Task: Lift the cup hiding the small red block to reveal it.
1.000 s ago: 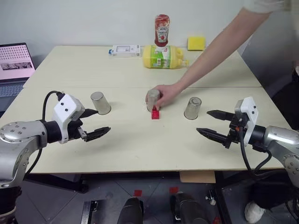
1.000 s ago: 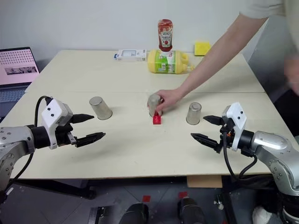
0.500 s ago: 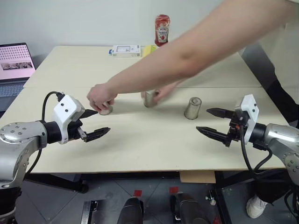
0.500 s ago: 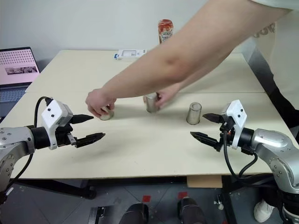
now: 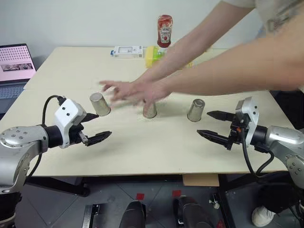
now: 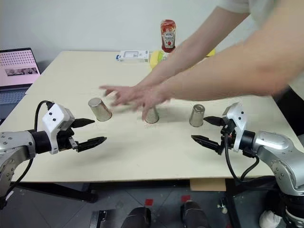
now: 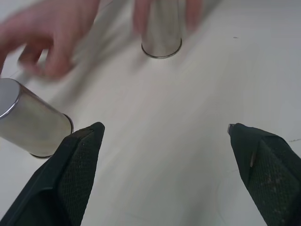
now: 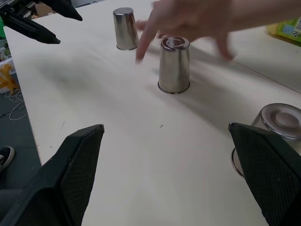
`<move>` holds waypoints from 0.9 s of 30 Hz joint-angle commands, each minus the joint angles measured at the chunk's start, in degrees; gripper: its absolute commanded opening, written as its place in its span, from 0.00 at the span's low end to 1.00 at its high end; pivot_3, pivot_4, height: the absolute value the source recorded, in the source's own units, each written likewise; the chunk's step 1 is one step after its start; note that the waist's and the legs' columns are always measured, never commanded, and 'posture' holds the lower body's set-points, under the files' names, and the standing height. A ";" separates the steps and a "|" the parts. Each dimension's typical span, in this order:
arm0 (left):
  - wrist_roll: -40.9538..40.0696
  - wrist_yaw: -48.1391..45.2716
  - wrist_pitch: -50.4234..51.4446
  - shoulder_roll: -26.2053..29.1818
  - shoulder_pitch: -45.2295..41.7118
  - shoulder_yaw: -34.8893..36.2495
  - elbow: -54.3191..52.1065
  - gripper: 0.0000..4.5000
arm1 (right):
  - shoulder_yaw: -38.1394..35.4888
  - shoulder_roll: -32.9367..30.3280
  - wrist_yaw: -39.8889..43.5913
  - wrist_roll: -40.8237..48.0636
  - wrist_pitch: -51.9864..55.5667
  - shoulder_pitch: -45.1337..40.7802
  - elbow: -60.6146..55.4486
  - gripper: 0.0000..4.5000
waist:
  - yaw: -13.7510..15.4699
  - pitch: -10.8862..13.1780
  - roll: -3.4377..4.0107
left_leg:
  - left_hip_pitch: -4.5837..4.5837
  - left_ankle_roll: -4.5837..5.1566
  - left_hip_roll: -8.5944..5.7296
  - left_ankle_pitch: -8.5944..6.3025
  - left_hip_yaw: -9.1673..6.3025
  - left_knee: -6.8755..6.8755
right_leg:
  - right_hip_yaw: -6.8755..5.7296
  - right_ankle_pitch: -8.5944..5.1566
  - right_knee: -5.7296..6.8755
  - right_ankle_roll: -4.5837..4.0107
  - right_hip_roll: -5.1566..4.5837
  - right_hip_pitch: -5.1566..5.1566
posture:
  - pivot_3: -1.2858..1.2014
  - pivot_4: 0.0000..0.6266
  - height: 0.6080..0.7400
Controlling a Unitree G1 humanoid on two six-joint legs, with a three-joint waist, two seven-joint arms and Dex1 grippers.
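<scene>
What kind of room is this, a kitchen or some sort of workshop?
Probably a robot test room, not a kitchen: a plain pale wooden table holds three upturned silver metal cups, an open laptop stands beside it, and the wall is bare.

**Readable text: one brand label**

The red plastic ketchup bottle (image 5: 165, 30), standing cap-down at the far edge of the pale wooden table (image 5: 142, 152), bears a white label reading "Heinz". Print on the flat white box (image 5: 127, 51) beside it is too small to read.
</scene>
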 commanded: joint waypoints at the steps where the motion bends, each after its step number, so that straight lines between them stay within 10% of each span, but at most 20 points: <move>1: -0.83 2.08 -0.35 -1.27 -1.72 3.18 0.47 0.99 | 0.28 0.71 -0.31 0.53 -0.40 -2.05 -1.48 1.00 | 0.00 0.00 0.00 | 0.00 0.00 0.00 0.00 0.00 0.00 | 0.00 0.00 0.00 0.00 0.00 0.00 | 0.52 0.24 1.00; 27: 11.38 13.14 -6.21 -10.05 -24.37 -7.17 32.98 0.99 | 8.39 9.62 -6.78 6.72 11.37 -17.28 -4.57 1.00 | 0.13 -0.06 -0.10 | -0.12 0.00 -0.04 0.00 -0.13 0.05 | -0.12 0.02 0.02 0.01 -0.02 -0.02 | 0.52 0.24 1.00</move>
